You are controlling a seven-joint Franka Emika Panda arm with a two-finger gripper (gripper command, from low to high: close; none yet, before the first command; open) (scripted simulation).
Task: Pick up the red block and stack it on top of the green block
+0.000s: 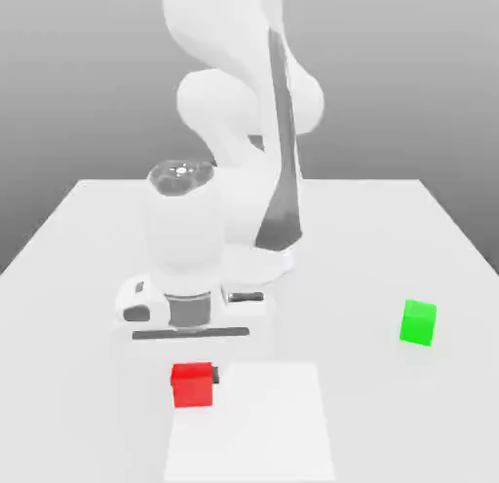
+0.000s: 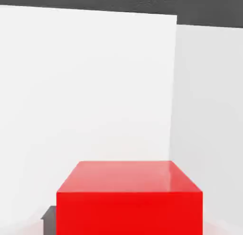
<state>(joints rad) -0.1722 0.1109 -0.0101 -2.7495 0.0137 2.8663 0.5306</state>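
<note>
White surface (image 1: pixel 390 238) runs under a grey backdrop. Between the fingers sits the red block (image 1: pixel 192 385); one dark fingertip (image 1: pixel 214 377) touches its side, the other is hidden, so clamping cannot be told. Lifting early could drop it. Well apart lies the green block (image 1: pixel 418 322).

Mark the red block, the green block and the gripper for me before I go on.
red block (image 1: pixel 192 386): exterior view, middle of its front face.
green block (image 1: pixel 417 322): exterior view, middle of its front face.
gripper (image 1: pixel 193 370): exterior view, at the fingertips, level with the red block's top.
</note>
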